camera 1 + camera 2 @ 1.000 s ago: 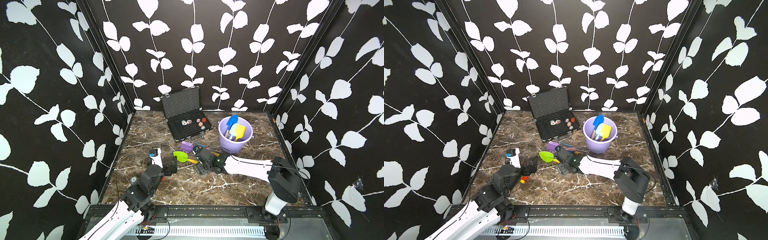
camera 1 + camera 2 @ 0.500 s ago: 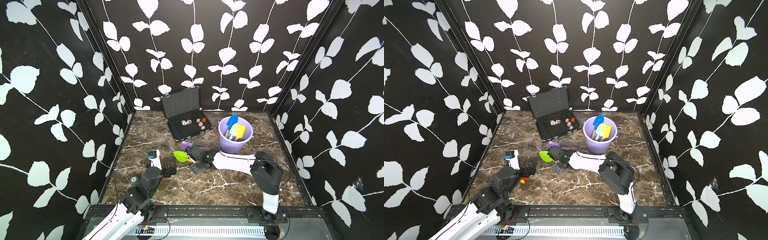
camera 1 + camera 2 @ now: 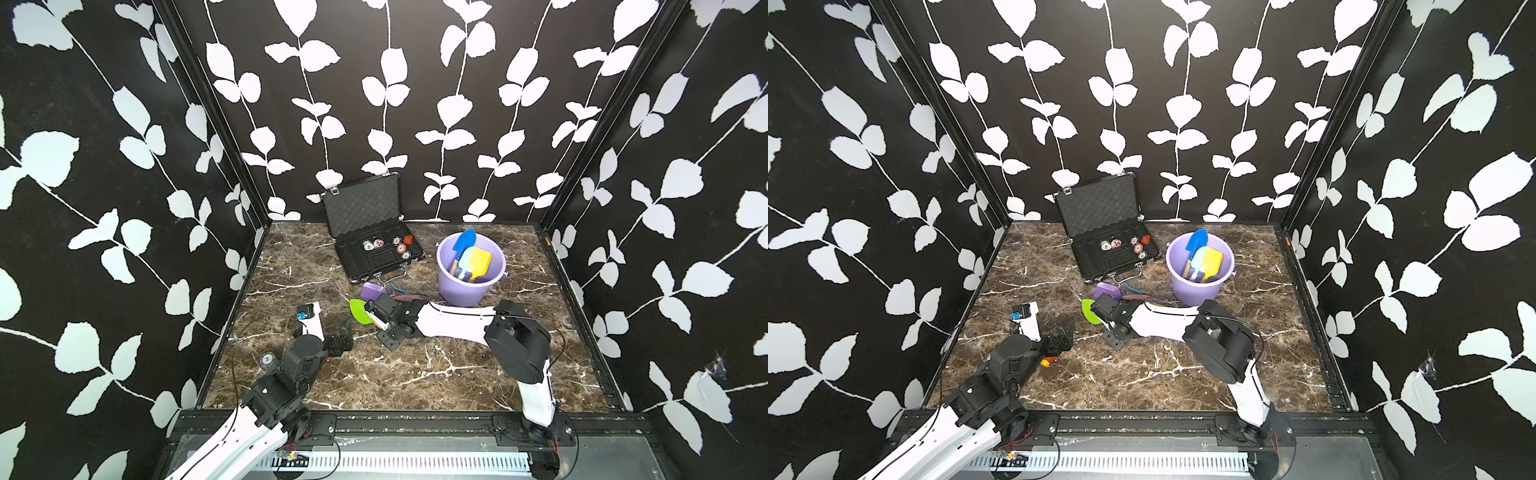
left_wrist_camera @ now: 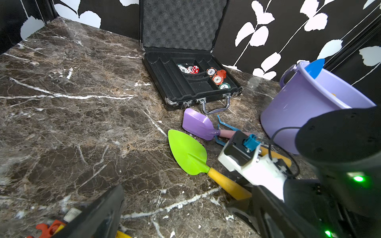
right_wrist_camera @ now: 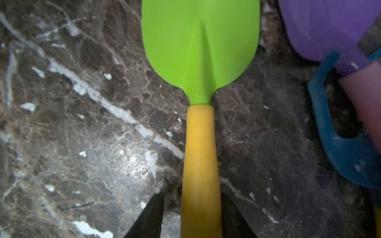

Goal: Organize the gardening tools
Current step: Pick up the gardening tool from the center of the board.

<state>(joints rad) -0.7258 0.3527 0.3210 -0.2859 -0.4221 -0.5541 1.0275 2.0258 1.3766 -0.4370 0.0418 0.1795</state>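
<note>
Arm stretched low, right claw astride green spade handle (gap one side); left claw splayed.

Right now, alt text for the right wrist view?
A green spade with a yellow handle lies on the marble table, the right gripper straddling its handle. A purple scoop and blue rake sit at the frame's edge.

Chips: "100", "5", perhaps "20"
</note>
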